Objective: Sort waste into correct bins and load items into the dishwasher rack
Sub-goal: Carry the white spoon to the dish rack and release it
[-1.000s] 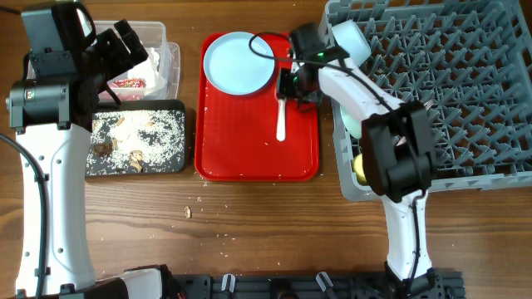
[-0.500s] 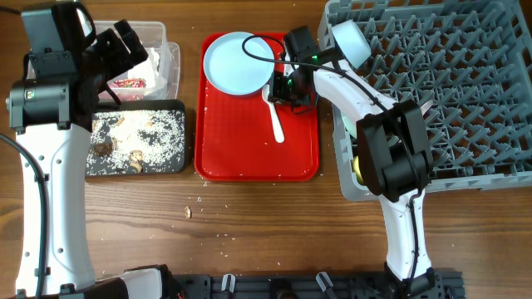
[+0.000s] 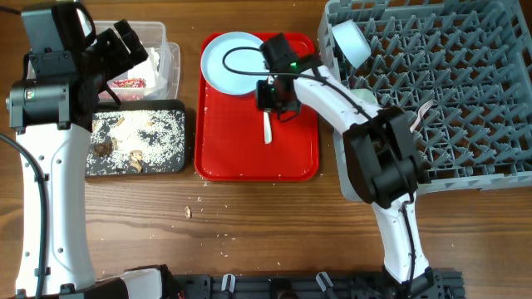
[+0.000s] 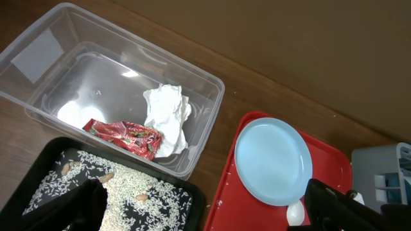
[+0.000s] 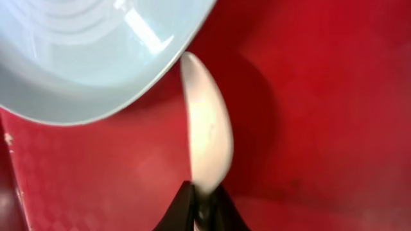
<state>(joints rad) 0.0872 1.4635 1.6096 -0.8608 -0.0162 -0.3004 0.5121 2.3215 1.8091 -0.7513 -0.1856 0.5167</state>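
Note:
My right gripper (image 3: 270, 93) (image 5: 204, 200) is shut on the white plastic spoon (image 3: 267, 129) (image 5: 209, 135) and holds it low over the red serving tray (image 3: 249, 158). The spoon's bowl is right beside the rim of the pale-blue plate (image 3: 233, 60) (image 5: 83, 45) (image 4: 273, 160). My left gripper (image 3: 125, 46) (image 4: 202, 212) is open and empty, above the clear tub (image 3: 172, 62) (image 4: 212, 96) and the black tray (image 3: 184, 137) (image 4: 192, 196). The tub holds the white napkin (image 4: 166, 115) and the red-and-white wrapper (image 4: 125, 135). The black tray holds rice crumbs and brown scraps.
The grey dishwasher rack (image 3: 465, 91) fills the right side, with a mint bowl (image 3: 351, 41) standing at its far-left corner. A few crumbs (image 3: 188, 211) lie on the wooden table in front of the trays.
My right gripper has moved left across the red tray with the spoon, from the tray's right side to the plate's edge. The left arm has not moved.

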